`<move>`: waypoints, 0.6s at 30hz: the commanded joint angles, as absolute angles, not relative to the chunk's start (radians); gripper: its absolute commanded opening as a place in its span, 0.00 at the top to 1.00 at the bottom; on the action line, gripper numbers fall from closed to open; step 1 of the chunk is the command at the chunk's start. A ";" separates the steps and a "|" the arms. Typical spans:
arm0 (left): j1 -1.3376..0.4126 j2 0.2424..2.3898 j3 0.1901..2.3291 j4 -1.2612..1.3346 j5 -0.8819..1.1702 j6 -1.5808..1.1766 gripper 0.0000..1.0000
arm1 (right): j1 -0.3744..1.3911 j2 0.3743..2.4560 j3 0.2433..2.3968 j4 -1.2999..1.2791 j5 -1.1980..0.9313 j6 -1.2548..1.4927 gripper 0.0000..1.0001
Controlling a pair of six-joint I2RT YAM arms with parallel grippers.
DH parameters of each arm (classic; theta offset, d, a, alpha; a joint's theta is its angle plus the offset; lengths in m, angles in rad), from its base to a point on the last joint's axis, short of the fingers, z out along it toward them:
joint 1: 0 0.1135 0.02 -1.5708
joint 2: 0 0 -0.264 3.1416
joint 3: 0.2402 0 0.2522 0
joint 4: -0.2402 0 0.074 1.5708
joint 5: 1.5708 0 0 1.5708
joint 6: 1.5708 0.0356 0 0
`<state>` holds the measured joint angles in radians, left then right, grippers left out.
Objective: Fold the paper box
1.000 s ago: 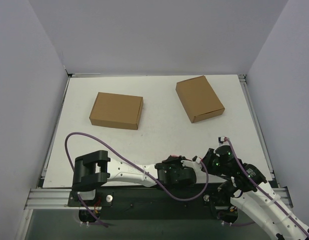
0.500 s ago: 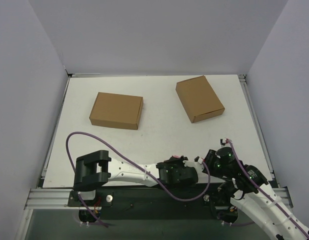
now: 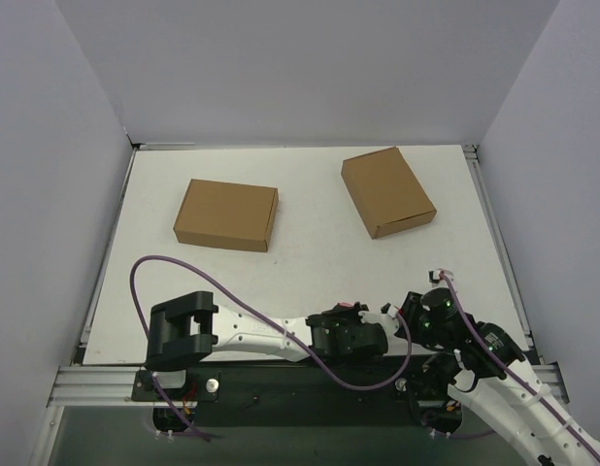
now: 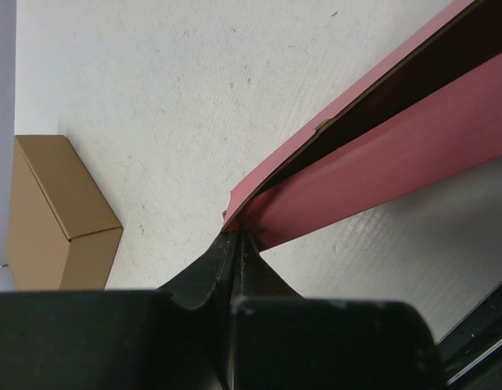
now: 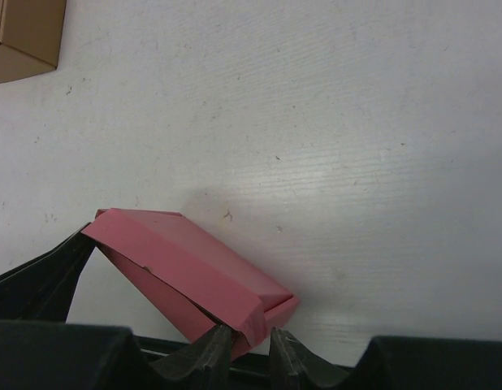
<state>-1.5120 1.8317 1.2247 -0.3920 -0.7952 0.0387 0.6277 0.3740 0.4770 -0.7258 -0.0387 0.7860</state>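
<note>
In the left wrist view, the paper box [image 4: 381, 154] is seen pinched at its edge between the pressed-together fingers of the left gripper [image 4: 233, 237], low in the frame's centre. In the right wrist view, its lower corner is straddled by the narrowly parted fingers of the right gripper [image 5: 249, 335] at the bottom edge. The first brown box [image 3: 226, 215] and the second brown box [image 3: 387, 191] are seen on the table [image 3: 310, 267] in the top view's upper half.
</note>
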 commanded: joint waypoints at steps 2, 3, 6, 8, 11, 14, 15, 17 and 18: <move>-1.513 1.948 1.178 -0.515 -0.454 -0.009 1.00 | 0.705 0.374 0.517 -0.710 0.027 0.775 0.74; -1.509 1.945 1.181 -0.520 -0.451 -0.008 1.00 | 0.722 0.380 0.518 -0.715 0.058 0.778 0.75; -1.506 1.939 1.183 -0.525 -0.445 -0.009 1.00 | 0.809 0.420 0.523 -0.719 0.144 0.805 0.76; -1.506 1.936 1.181 -0.525 -0.440 -0.012 1.00 | 0.859 0.449 0.526 -0.718 0.187 0.828 0.76; -1.505 1.936 1.186 -0.528 -0.439 -0.012 1.00 | 0.920 0.480 0.531 -0.718 0.264 0.861 0.77; -1.505 1.936 1.189 -0.528 -0.440 -0.011 1.00 | 0.956 0.512 0.535 -0.716 0.304 0.868 0.77; -1.506 1.936 1.190 -0.528 -0.440 -0.012 1.00 | 0.972 0.518 0.537 -0.715 0.314 0.873 0.79; -1.506 1.934 1.187 -0.528 -0.442 -0.011 1.00 | 0.991 0.526 0.540 -0.706 0.344 0.873 0.80; -1.505 1.934 1.186 -0.526 -0.442 -0.011 1.00 | 0.999 0.525 0.538 -0.698 0.351 0.873 0.83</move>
